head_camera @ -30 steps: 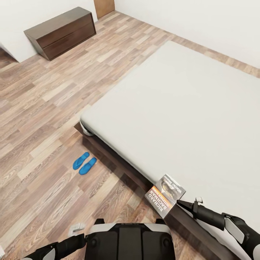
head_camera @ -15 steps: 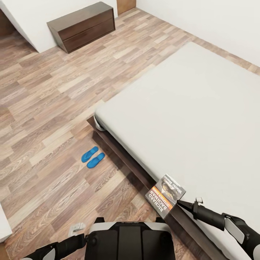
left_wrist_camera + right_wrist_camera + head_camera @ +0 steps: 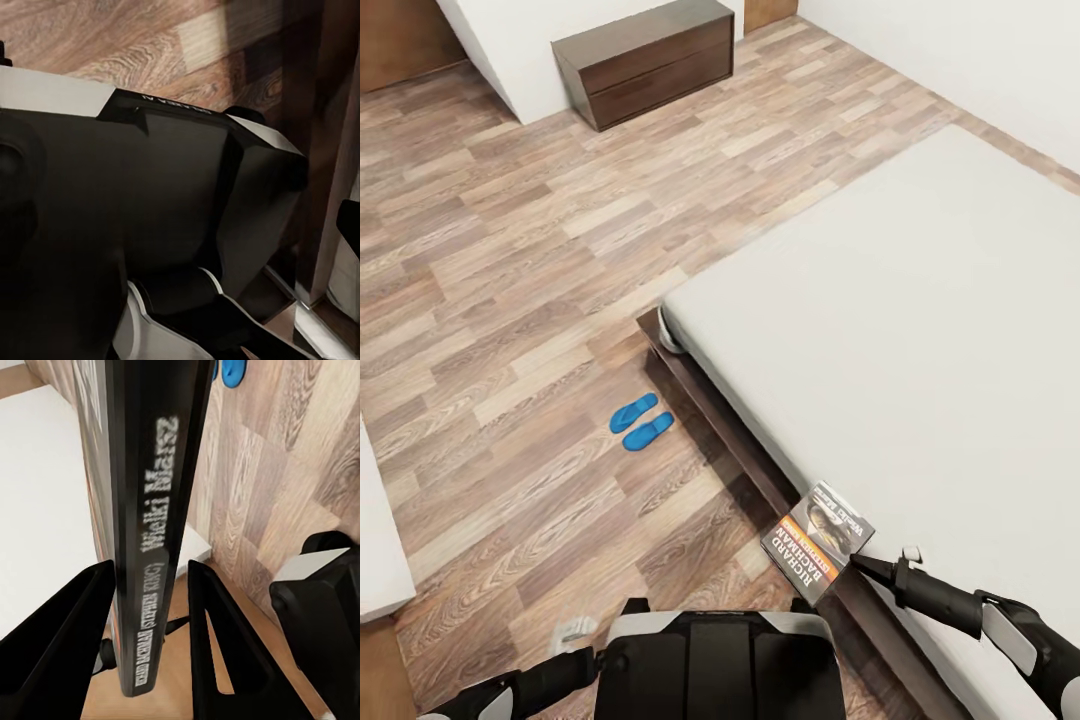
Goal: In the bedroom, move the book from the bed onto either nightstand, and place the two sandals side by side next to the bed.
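Since the earlier frame the whole head view has swung, so floor, bed and cabinet sit more to the right. Left gripper (image 3: pixel 582 652) is low beside the robot's base (image 3: pixel 718 665); I cannot tell if it is open. Two sandals (image 3: pixel 641 421) lie together near the bed (image 3: pixel 920 320) corner. Right gripper (image 3: pixel 860 565) is closed on the book (image 3: pixel 818 540), over the bed's near edge.

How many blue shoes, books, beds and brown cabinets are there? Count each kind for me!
Blue sandals: 2, one beside the other on the floor
Book: 1, held by the right gripper
Bed: 1
Brown cabinet: 1
Total: 5
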`<state>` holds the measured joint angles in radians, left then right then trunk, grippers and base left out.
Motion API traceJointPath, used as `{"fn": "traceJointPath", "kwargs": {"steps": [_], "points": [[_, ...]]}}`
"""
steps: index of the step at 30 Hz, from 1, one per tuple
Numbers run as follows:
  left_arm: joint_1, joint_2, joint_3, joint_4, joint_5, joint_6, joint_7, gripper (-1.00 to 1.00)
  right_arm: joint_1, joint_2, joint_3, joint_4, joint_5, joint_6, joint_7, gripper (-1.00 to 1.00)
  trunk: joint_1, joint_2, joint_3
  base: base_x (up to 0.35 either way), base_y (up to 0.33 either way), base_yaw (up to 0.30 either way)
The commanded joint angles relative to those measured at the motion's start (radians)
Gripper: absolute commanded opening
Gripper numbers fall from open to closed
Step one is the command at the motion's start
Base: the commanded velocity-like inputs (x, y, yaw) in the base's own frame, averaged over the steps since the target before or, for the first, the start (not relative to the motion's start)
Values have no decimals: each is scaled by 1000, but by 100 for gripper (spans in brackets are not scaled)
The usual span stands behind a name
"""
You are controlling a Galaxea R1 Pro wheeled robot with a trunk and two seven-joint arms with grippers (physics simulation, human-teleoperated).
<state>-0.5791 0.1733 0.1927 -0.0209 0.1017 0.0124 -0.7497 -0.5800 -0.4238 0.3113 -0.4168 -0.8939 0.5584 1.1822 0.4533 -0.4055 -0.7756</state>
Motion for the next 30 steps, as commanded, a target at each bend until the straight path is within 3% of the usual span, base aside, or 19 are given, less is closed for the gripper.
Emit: {"fn": "traceJointPath", "kwargs": {"steps": [1,30], "points": [[-1,0,-5,1,10,1,-3,100,0,-1,6,0,-11,9,0,-100,0,-2,-2,0,0,262],[-1,3,-4,1,10,4,-7,100,-1,-1,6,1,-11,10,-1,-100,0,-2,-23,0,0,261]]}}
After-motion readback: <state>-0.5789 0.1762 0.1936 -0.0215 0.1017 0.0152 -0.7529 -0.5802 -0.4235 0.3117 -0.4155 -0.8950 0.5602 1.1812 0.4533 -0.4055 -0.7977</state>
